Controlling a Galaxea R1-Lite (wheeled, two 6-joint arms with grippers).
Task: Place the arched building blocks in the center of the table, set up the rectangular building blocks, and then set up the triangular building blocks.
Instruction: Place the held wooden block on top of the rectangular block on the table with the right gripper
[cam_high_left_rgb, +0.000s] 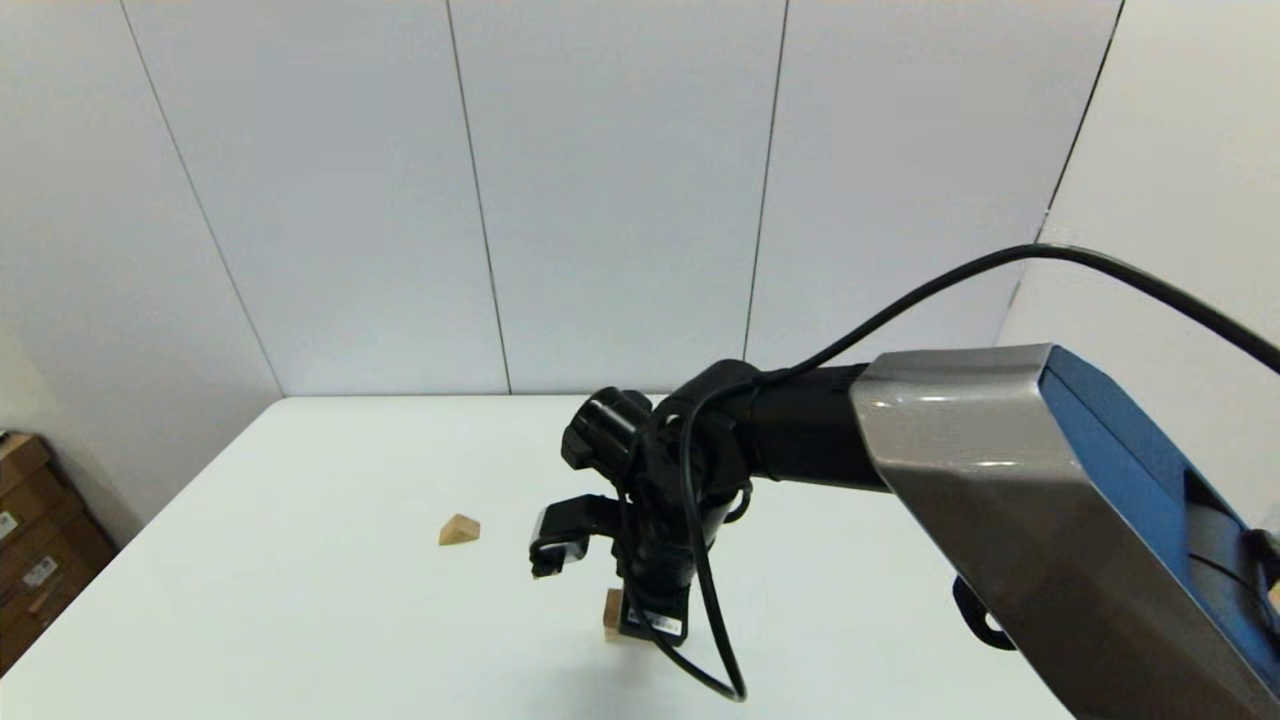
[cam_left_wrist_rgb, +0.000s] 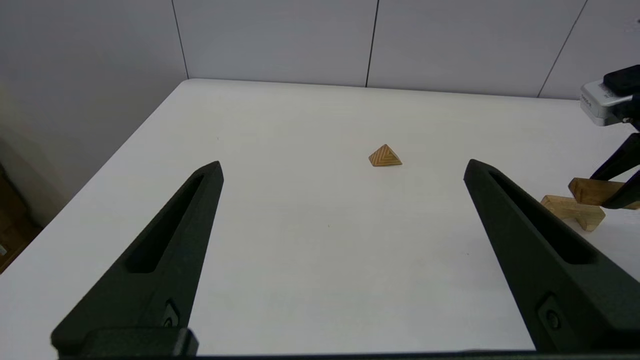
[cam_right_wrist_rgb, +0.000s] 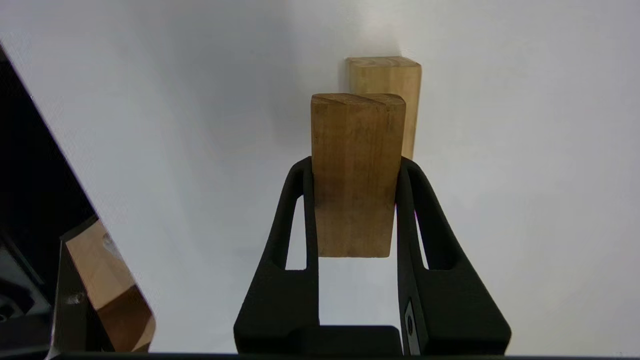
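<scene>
Right gripper (cam_right_wrist_rgb: 356, 200) clamps rectangular block (cam_right_wrist_rgb: 356, 170) above arched block (cam_right_wrist_rgb: 395, 80)

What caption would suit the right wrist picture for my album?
Right gripper shut on the flat orange-tan wooden plank, held over the lighter tan arched wooden block on the white table.

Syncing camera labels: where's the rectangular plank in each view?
Head: rectangular plank low centre, mostly hidden behind the right gripper.
Left wrist: at the right edge, above the arched block.
Right wrist: centre, clamped between the fingers.
Shared landmark: the arched block, directly under the plank.
</scene>
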